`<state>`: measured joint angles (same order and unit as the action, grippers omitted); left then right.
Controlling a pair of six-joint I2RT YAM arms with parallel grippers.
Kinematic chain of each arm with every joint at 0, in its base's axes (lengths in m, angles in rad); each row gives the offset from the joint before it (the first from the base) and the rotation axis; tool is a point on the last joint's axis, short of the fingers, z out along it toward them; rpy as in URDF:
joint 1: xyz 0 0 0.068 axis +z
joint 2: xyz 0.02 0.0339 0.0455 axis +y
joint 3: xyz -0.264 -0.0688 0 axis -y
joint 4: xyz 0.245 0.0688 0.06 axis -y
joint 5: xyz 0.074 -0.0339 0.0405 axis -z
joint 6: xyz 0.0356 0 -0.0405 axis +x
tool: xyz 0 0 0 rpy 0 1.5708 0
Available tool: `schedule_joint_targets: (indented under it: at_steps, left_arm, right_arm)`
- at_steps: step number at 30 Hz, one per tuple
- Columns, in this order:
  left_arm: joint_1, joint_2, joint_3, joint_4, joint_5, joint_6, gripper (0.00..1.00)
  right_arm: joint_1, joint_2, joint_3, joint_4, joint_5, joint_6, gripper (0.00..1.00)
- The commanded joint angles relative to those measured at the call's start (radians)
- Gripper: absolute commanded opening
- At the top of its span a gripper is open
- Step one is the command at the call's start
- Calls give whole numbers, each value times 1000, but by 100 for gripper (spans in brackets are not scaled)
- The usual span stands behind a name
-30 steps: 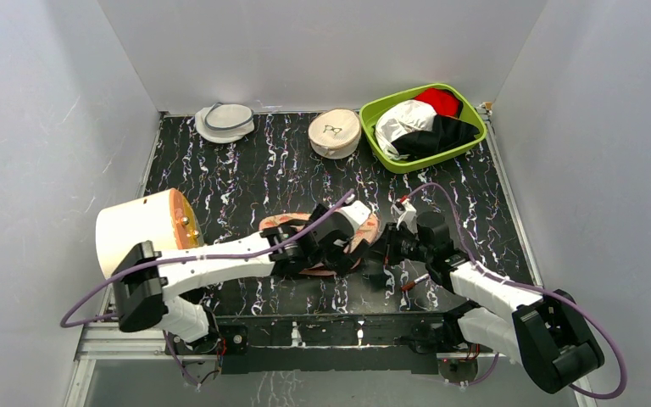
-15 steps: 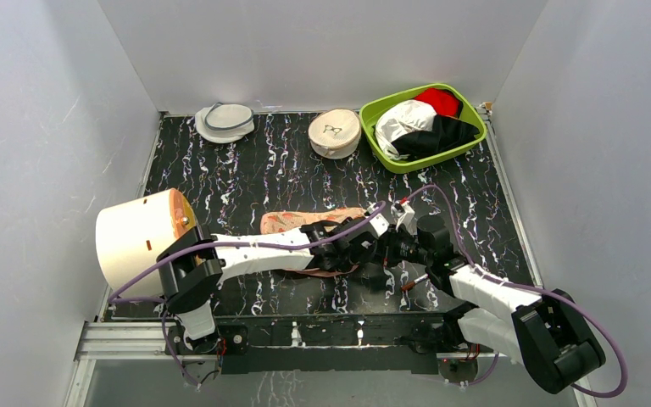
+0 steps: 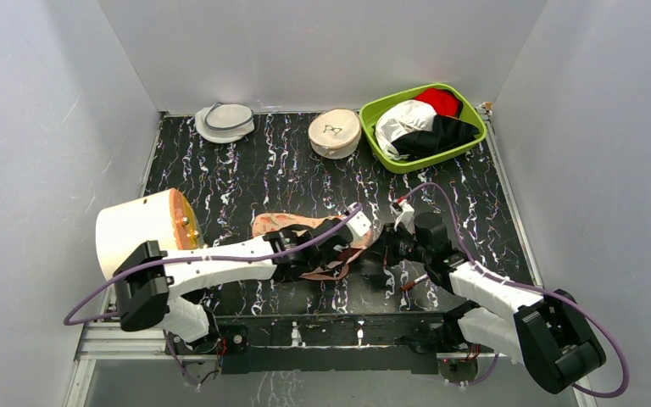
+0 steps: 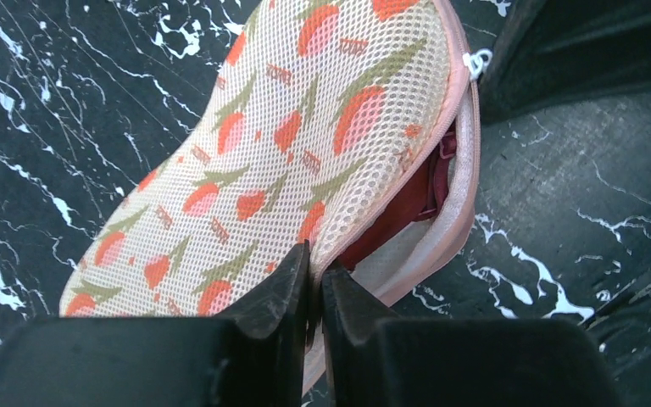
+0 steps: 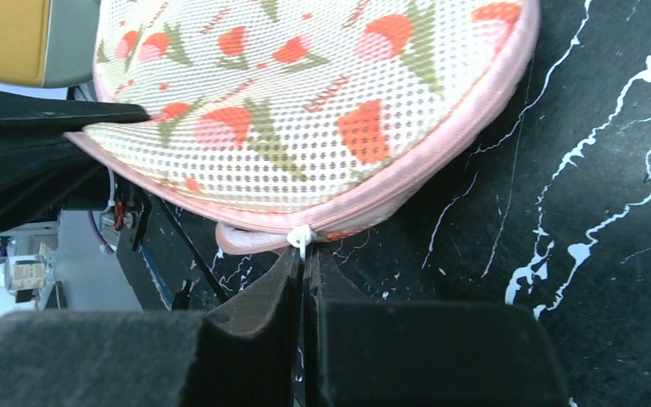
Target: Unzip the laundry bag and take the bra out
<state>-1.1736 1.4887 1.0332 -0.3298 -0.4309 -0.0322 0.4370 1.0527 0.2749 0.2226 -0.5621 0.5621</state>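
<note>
The laundry bag [image 4: 288,144] lies on the table, beige mesh with a red-orange tulip print, its zip partly open along the near side. The dark red bra [image 4: 407,208] shows through that gap. My left gripper [image 4: 314,275] is shut on the edge of the bag's upper half beside the opening. My right gripper [image 5: 307,259] is shut on the white zipper pull [image 5: 303,240] at the bag's pink rim. From above, the laundry bag [image 3: 284,225] sits mid-table, with the left gripper [image 3: 332,251] and right gripper [image 3: 381,248] at its right end.
A green basket [image 3: 371,127] of white, black and red garments stands at the back right. A round cream case [image 3: 334,133] and a round mesh pouch [image 3: 225,122] sit along the back edge. A big cream drum [image 3: 140,233] lies at the left.
My left gripper went from open to shut on the bag's upper edge, and its arm swung over the bag and back left. The right gripper held still on the pull.
</note>
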Motion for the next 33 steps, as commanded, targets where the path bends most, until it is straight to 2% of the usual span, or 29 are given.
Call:
schedule_joint_targets:
  at_steps: [1, 3, 4, 7, 10, 11, 13, 15, 18, 24, 29, 31, 33]
  left_arm:
    - [2, -94, -46, 20, 5, 34, 15]
    - [1, -94, -50, 28, 44, 33, 24]
    - [2, -90, -51, 36, 57, 29, 32]
    - [2, -72, -44, 63, 89, 10, 66]
    - [2, -41, -20, 103, 142, 1, 93]
    - [2, -26, -9, 114, 153, -1, 98]
    - [2, 31, 19, 122, 143, 4, 98]
    - [2, 85, 54, 105, 86, 8, 97]
    - [1, 132, 86, 85, 6, 38, 87]
    - [2, 94, 64, 106, -62, 106, 48]
    - [2, -21, 2, 112, -27, 188, 23]
    - [2, -78, -31, 110, -18, 223, 10]
    - [2, -129, -53, 96, 8, 251, 4]
  right_arm:
    - [1, -13, 60, -33, 35, -52, 0]
    - [1, 2, 102, -32, 8, -47, 0]
    - [2, 10, 112, -28, -6, -43, 0]
    - [3, 34, 129, 0, -64, -27, 0]
    - [4, 41, 136, 3, -77, -14, 0]
    - [6, 40, 137, 4, -79, -11, 0]
    - [9, 36, 135, 7, -81, -2, 0]
    - [13, 28, 132, 9, -83, 6, 0]
    - [20, 7, 129, 7, -81, 18, 0]
    - [22, -8, 132, -8, -76, 7, 0]
    - [17, 17, 155, -9, -104, -6, 0]
    - [4, 29, 172, -30, -122, -47, 0]
    - [-21, 40, 164, -13, -137, -69, 0]
